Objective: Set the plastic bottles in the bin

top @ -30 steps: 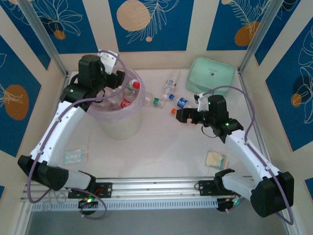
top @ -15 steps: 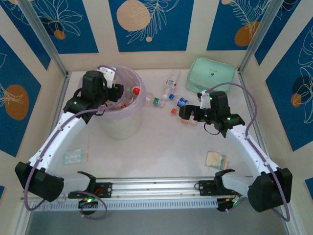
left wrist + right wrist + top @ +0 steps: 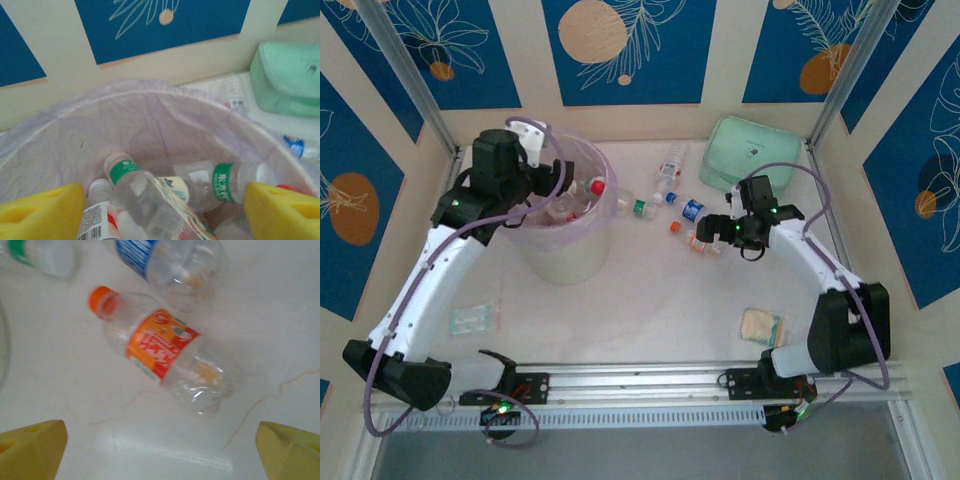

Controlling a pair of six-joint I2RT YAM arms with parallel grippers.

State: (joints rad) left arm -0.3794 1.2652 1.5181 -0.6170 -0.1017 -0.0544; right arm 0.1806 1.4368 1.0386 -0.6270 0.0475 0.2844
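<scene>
Left end effector point(image 3: 161, 210): held wide apart, empty, above the bin point(image 3: 150, 89).
Right end effector point(image 3: 160, 450): spread wide above an orange-labelled bottle point(image 3: 165, 352) laid on the table point(image 3: 75, 390).
Other bottles point(image 3: 150, 200): seen inside the bin.

The round pale lilac bin point(image 3: 165, 112) is translucent plastic, its thin liner crinkled and faintly glossy. The clear orange-capped bottle point(image 3: 200, 372) is shiny, dented plastic with a slick printed label. The white tabletop point(image 3: 280, 305) looks smooth — softly reflective. The yellow fingertip pads point(image 3: 30, 447) look matt.
</scene>
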